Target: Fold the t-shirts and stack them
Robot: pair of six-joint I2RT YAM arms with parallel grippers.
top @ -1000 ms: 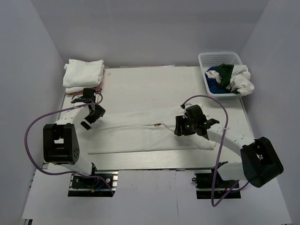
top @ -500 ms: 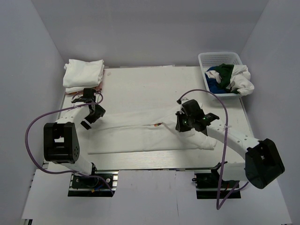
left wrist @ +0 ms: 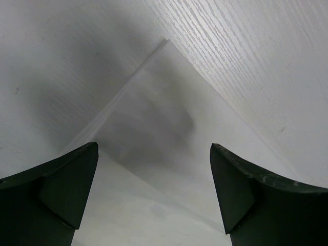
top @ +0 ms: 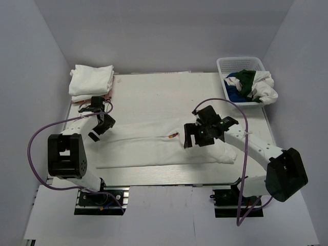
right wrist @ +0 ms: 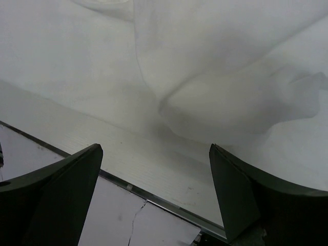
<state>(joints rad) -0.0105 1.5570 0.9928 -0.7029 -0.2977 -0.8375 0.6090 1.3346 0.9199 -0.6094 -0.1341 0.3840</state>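
On white table [top: 154,97], grey walls [top: 154,31] | white t-shirt [top: 154,151] flat | left claw [left wrist: 154,148] apart | right claw [right wrist: 155,148] apart

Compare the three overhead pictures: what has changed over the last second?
The right gripper shifted slightly left over the spread white t-shirt, its wrist turning; its jaws stand open, empty. The left gripper, the folded stack and the basket stayed put.

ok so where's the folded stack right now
Top view: the folded stack sits at the far left corner of the table, just beyond the left claw, across from the basket.
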